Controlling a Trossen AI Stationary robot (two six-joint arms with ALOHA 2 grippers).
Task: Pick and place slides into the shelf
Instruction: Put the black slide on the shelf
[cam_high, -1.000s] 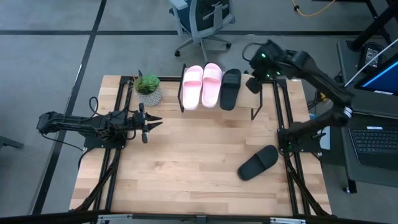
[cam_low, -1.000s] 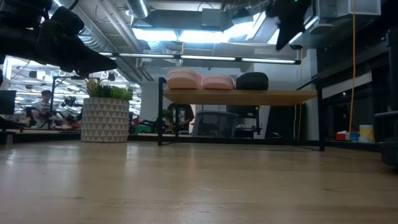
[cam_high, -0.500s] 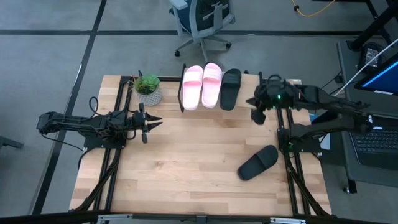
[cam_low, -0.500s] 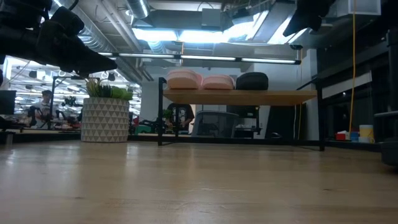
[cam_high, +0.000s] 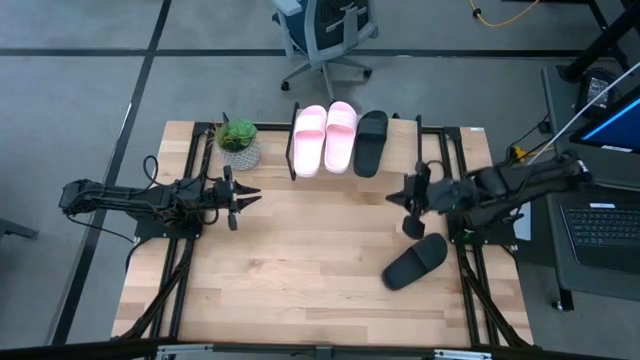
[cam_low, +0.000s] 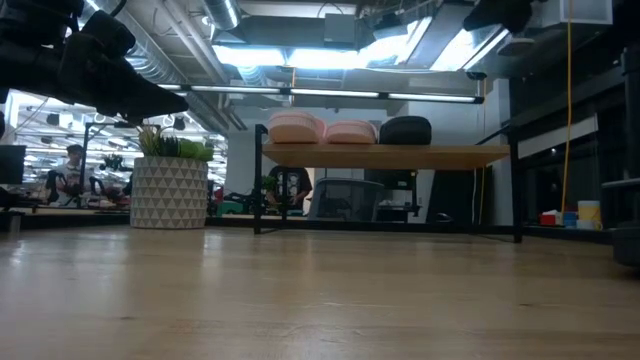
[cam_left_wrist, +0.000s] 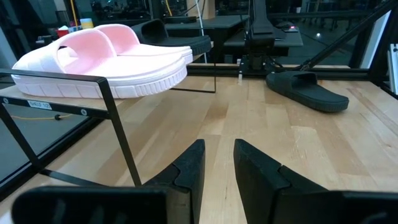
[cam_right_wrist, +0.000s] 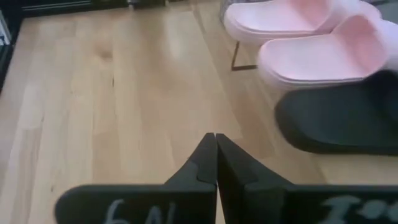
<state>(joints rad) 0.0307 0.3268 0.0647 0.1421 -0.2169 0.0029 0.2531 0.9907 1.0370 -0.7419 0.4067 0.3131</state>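
Two pink slides (cam_high: 325, 138) and one black slide (cam_high: 370, 142) rest sole-down, side by side, on the shelf (cam_high: 398, 165) at the table's far edge. In the low view they sit on its plank (cam_low: 400, 156). A second black slide (cam_high: 415, 261) lies flat on the table near the right side. My right gripper (cam_high: 394, 198) hovers shut between the shelf and that slide; its wrist view shows the fingers (cam_right_wrist: 216, 140) closed, with the shelf slides (cam_right_wrist: 336, 53) ahead. My left gripper (cam_high: 250, 196) waits left of the shelf, slightly open (cam_left_wrist: 217, 168).
A potted plant (cam_high: 238, 140) stands at the shelf's left end. The shelf's thin black frame (cam_left_wrist: 112, 106) is close in front of the left gripper. Bare wood spans the table's middle and near side. An office chair (cam_high: 325, 35) stands beyond the far edge.
My right arm has swung from high beyond the shelf's right end toward the table's near edge and down. Its gripper now hangs over the table just in front of the shelf, by the loose black slide. The slides have not moved.
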